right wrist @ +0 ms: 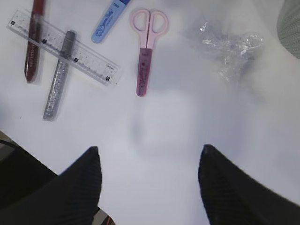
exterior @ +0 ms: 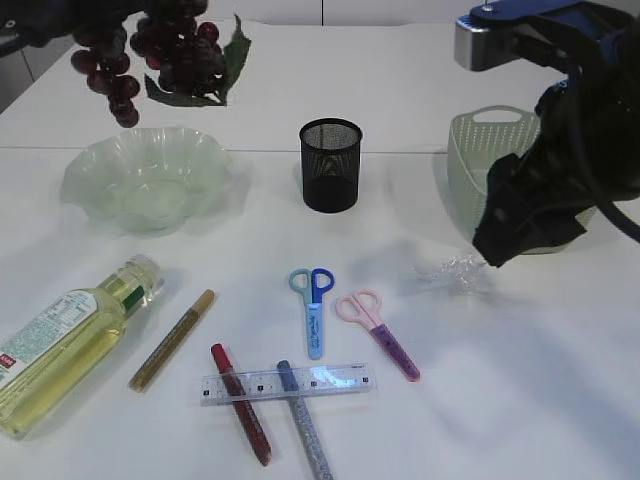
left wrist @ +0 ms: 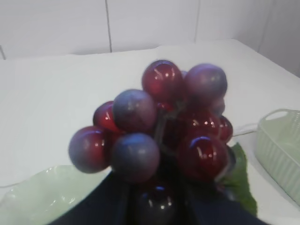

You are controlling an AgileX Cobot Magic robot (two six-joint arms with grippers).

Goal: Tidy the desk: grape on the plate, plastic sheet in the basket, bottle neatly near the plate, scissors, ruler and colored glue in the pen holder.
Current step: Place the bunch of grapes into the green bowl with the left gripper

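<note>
From the exterior, the dark red plastic grape bunch (exterior: pixel 150 55) hangs high above the ruffled pale green plate (exterior: pixel 145 180) on the white table (exterior: pixel 500 380). The left wrist view shows the left gripper (left wrist: pixel 159 197) pinching that bunch from the side. On the right wrist view, the right gripper (right wrist: pixel 149 161) stands spread over bare table, short of the crumpled clear plastic sheet (right wrist: pixel 229 49).

Dark red and purple grapes (exterior: pixel 150 45) with a green leaf are at upper left, a pale green plate (exterior: pixel 145 180) below, a black mesh pen holder (exterior: pixel 330 165) at centre, blue scissors (exterior: pixel 313 310) beside pink scissors (exterior: pixel 378 333), and a gold glue pen (exterior: pixel 172 340) at lower left.
</note>
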